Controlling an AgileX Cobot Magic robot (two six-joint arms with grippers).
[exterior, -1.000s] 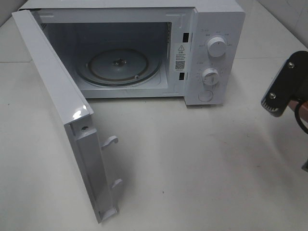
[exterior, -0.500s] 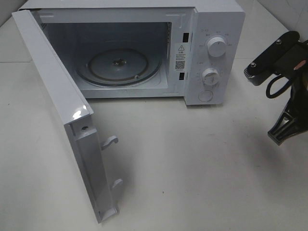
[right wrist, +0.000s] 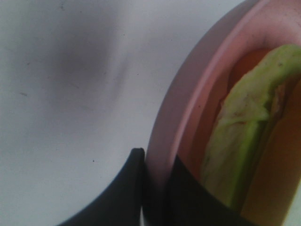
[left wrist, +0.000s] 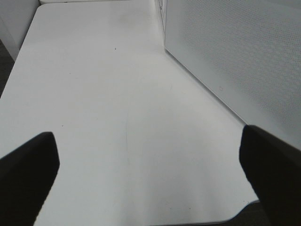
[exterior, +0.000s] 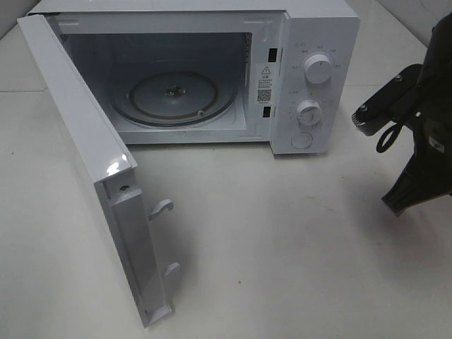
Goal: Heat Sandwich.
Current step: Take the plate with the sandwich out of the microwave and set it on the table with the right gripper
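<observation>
Your right gripper [right wrist: 155, 181] is clamped on the pink plate [right wrist: 188, 94] rim near the table's [exterior: 282, 240] right edge; the sandwich [right wrist: 244, 127] seems to lie on it. Your left gripper [left wrist: 148, 174] is spread wide.

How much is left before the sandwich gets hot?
Done: the microwave door is open, and its glass turntable is bare. In hand: the right gripper pinches the rim of the pink plate carrying the sandwich. Left: put the plate inside, shut the door and turn a dial.
</observation>
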